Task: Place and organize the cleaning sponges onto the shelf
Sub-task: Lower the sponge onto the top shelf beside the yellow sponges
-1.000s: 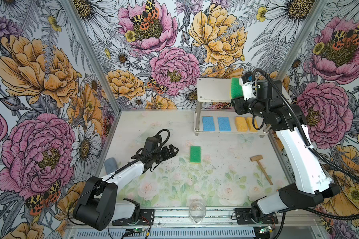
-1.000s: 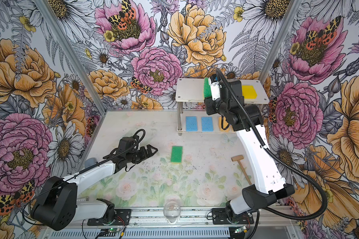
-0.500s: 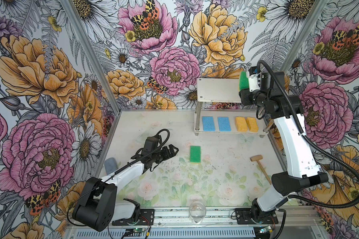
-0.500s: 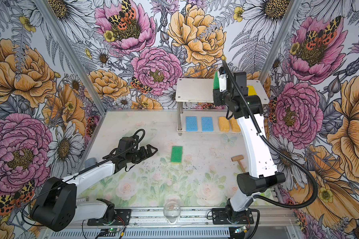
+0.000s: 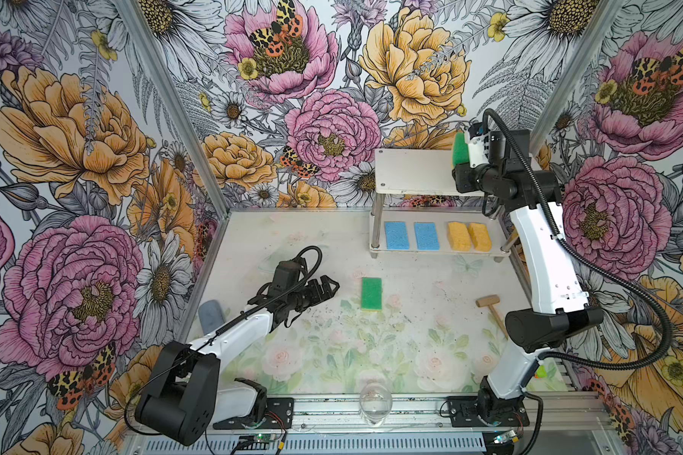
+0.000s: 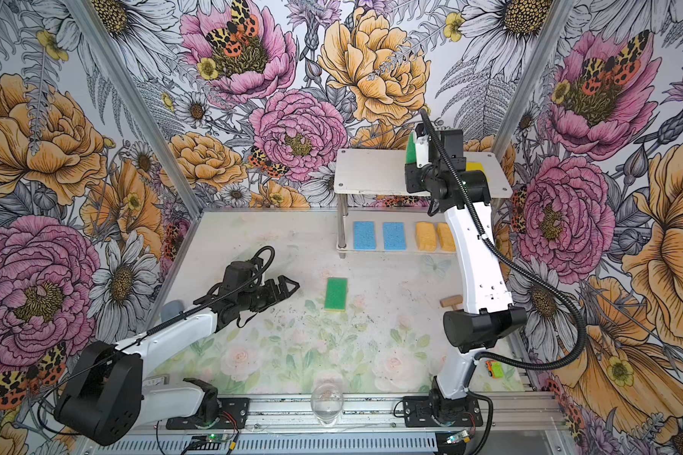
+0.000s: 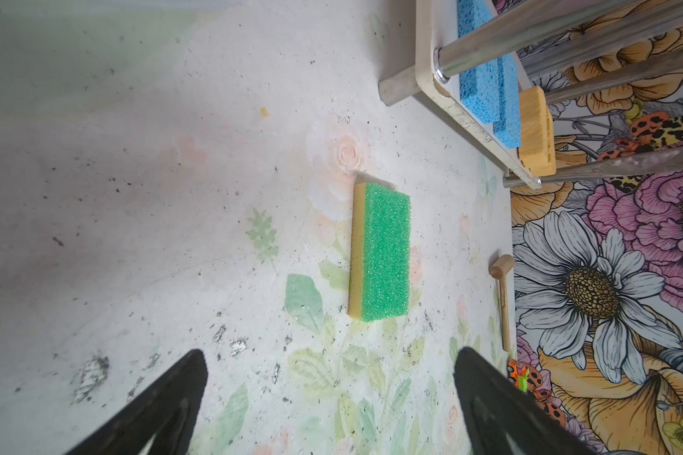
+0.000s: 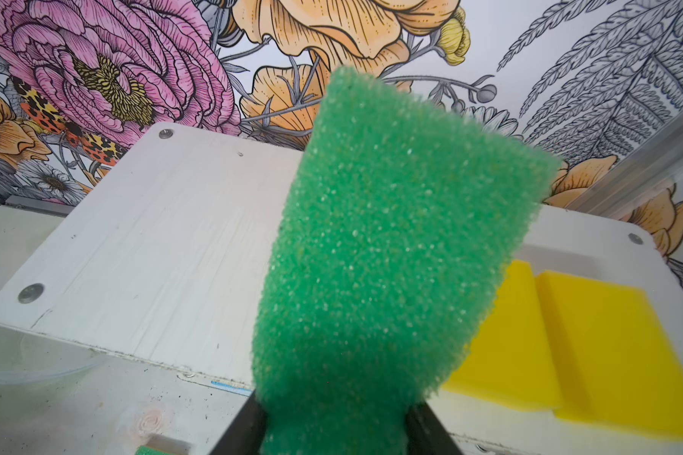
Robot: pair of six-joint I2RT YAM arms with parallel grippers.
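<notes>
My right gripper (image 8: 334, 417) is shut on a green-topped sponge (image 8: 391, 244), which it holds upright above the shelf's white top board (image 8: 154, 244). Both top views show this held sponge (image 5: 459, 149) over the board's right half (image 6: 371, 173). Two bright yellow sponges (image 8: 592, 346) lie on that board to the right. On the lower tier sit two blue sponges (image 5: 396, 235) and two orange-yellow ones (image 5: 459, 236). A second green-topped sponge (image 5: 371, 292) lies flat on the table. My left gripper (image 5: 330, 285) hovers open just left of it, holding nothing.
A wooden mallet (image 5: 489, 305) lies on the table at the right. A clear glass (image 5: 375, 405) stands at the front edge. A grey-blue cylinder (image 5: 210, 313) rests by the left wall. A small toy car (image 6: 493, 368) sits near the right arm's base.
The right arm has carried the green sponge farther back over the top board, mostly in the first half second. The left arm and the table sponge have not moved.
</notes>
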